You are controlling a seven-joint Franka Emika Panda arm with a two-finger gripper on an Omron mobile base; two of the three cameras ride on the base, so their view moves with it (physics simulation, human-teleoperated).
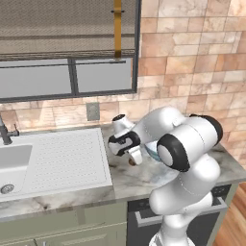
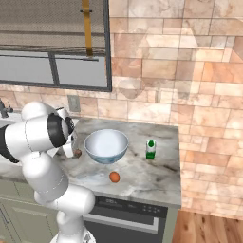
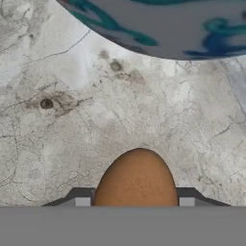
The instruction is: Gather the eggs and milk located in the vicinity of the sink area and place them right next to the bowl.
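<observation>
My gripper is shut on the dark brown egg, low over the marble counter just left of the bowl. The right base view shows this egg beside the bowl's left side. The bowl is wide, pale blue-white and glossy; its rim fills the top of the hand view, and my arm partly hides the bowl in the left base view. A brighter orange-brown egg lies on the counter in front of the bowl. A small milk carton with a green lower part stands to the bowl's right.
The white sink unit, with dotted drainboard and dark faucet, lies left of my hand. A brick wall and a window back the counter. The counter's front edge runs above a dark appliance.
</observation>
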